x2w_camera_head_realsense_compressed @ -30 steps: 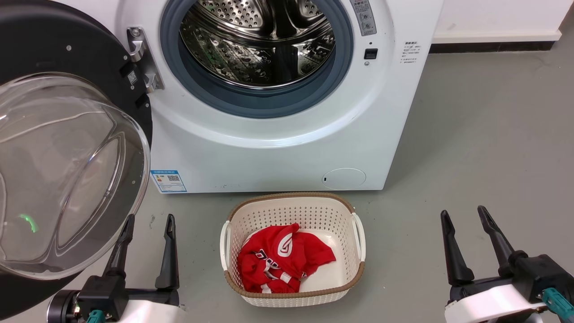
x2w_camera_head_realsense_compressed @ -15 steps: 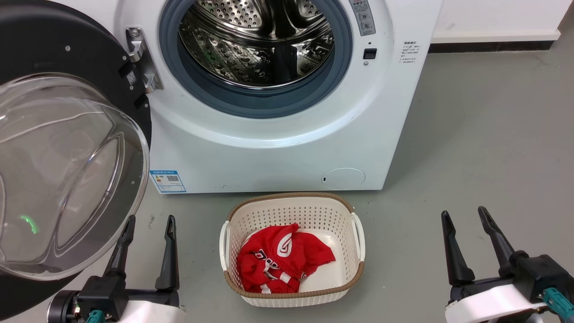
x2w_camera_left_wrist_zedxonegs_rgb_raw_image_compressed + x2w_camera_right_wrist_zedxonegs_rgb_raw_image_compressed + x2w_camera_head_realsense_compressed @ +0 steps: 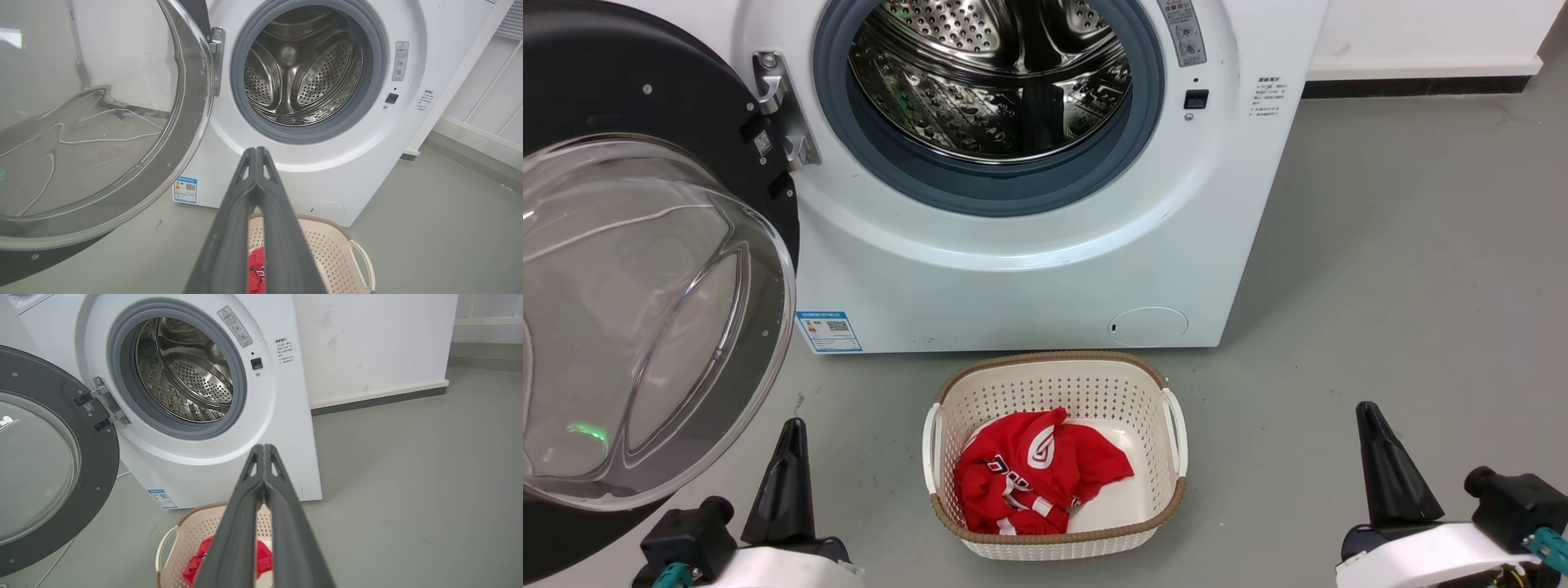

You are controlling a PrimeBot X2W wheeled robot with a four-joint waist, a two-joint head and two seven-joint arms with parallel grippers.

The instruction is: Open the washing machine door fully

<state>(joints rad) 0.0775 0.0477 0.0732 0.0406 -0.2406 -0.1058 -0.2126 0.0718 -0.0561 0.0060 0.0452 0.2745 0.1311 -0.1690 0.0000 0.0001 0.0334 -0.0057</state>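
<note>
The left tool sits low at the left of the head view, its fingers pressed together into one dark wedge with nothing between them, near the lower rim of the door. The door is swung wide to the left of the machine on its hinge, glass bowl facing the camera, and the drum is bare. A basket stands on the floor just before the machine, with a red cloth in it. The right tool, also pressed together and holding nothing, is well right of the basket. In the left wrist view the left tool points at the machine's front below the drum, fingers touching at their tips, with the door wide open at left. In the right wrist view the right tool is likewise closed tip to tip above the basket, and the door stands open at left, clear of the drum.
</note>
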